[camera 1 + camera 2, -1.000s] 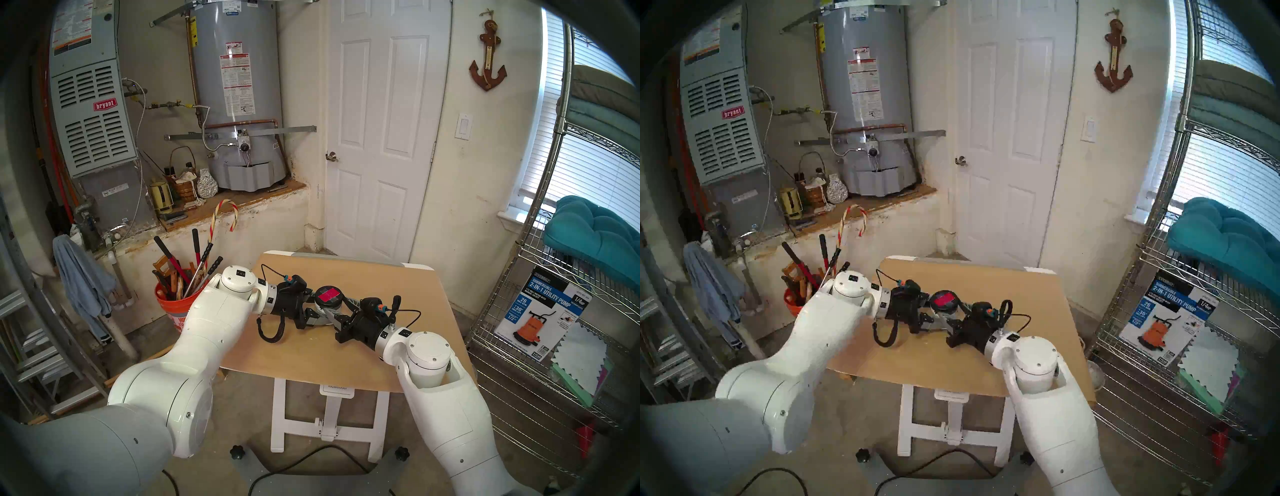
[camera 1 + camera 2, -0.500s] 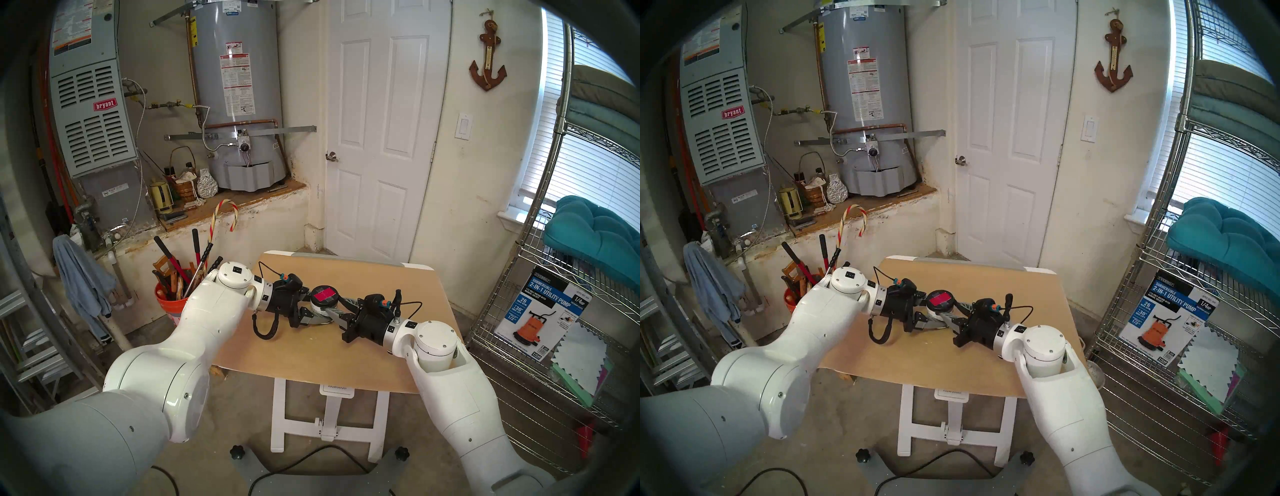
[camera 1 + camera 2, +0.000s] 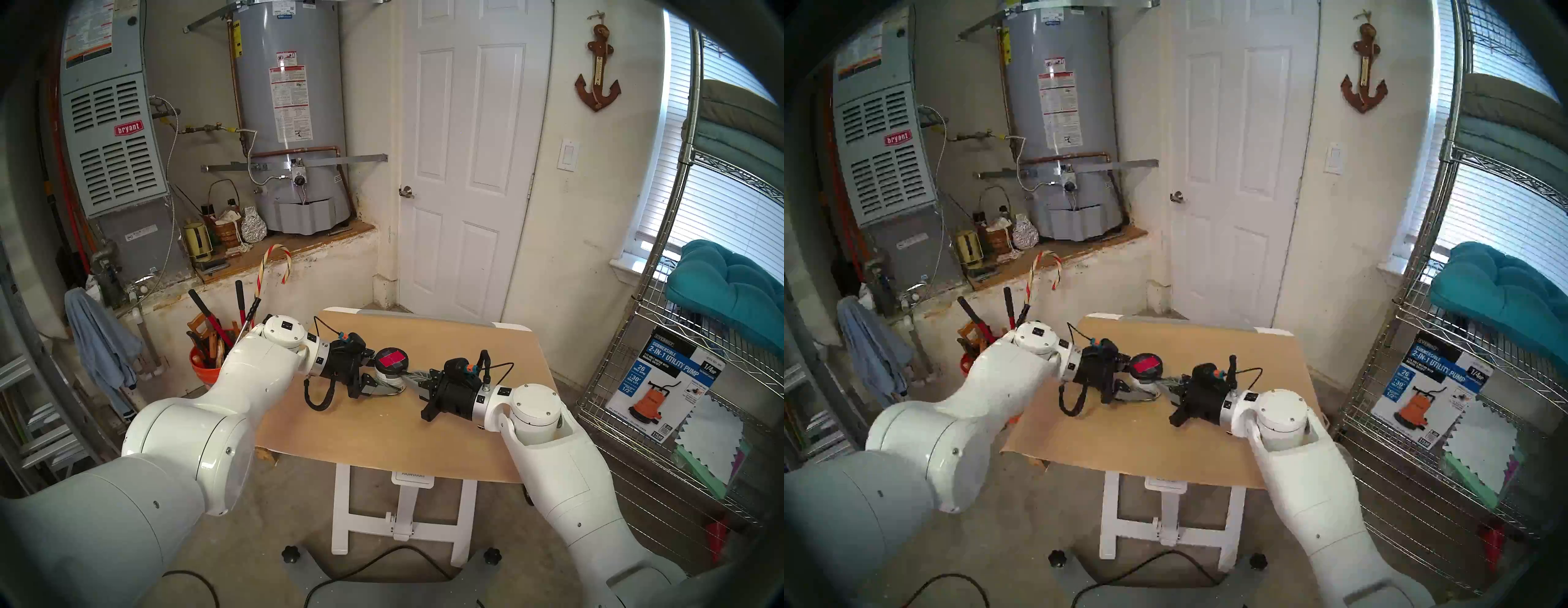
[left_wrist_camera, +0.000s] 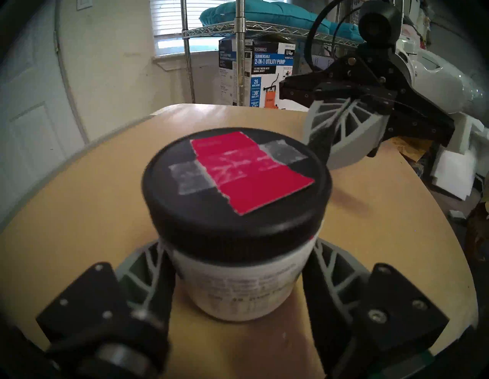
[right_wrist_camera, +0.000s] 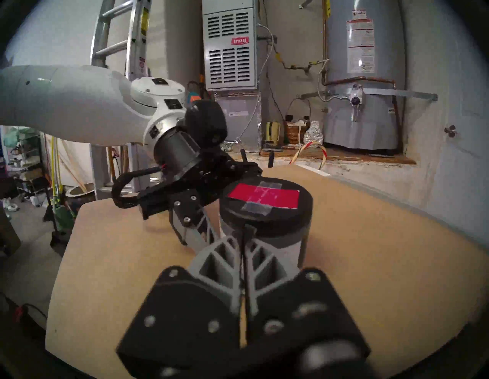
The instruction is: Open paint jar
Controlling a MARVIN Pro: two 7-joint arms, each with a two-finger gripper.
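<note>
On the desk (image 3: 445, 339), the paint jar (image 4: 238, 278) is being clamped by the left claw (image 4: 239, 275); the right claw (image 5: 242, 238), pressed closed, is being held beside it. Slippage is being risked if the lid (image 4: 235, 185) is twisted.

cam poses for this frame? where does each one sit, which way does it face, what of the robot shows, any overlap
Head stereo left: up high, looking down at the table; both arms show, left gripper around the paint jar.
Head stereo right: same scene, slightly shifted.
Left wrist: low behind the jar, facing the wire shelf; its own fingers flank the jar, right gripper beyond.
Right wrist: low, facing the water heater; own closed fingers, left arm.
Shared: all four see the jar's black lid.
</note>
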